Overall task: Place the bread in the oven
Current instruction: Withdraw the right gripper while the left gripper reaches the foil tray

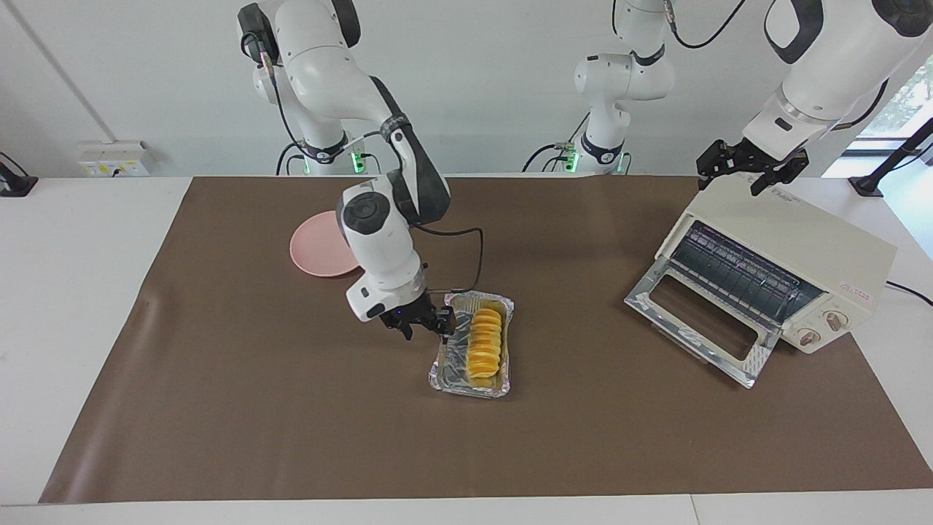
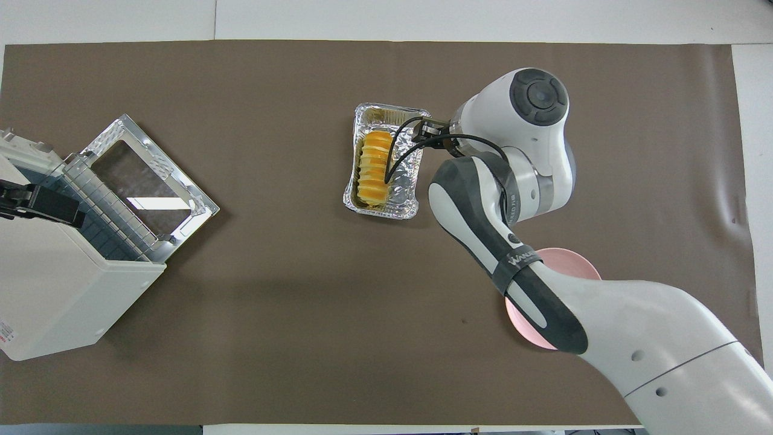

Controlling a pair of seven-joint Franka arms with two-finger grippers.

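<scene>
The yellow-orange ridged bread (image 1: 485,344) (image 2: 374,166) lies in a crinkled silver foil tray (image 1: 466,390) (image 2: 408,184) in the middle of the brown mat. My right gripper (image 1: 425,328) (image 2: 430,130) is low at the tray's rim on the right arm's side, fingers open, one finger at the rim, apart from the bread. The cream-white oven (image 1: 802,240) (image 2: 54,290) stands toward the left arm's end, its glass door (image 1: 700,321) (image 2: 145,181) dropped open and the wire rack showing. My left gripper (image 1: 751,171) (image 2: 36,202) waits open over the oven's top.
A round pink plate (image 1: 317,255) (image 2: 580,263) lies nearer the robots than the tray, toward the right arm's end, partly covered by the right arm. The brown mat (image 1: 291,423) covers most of the white table.
</scene>
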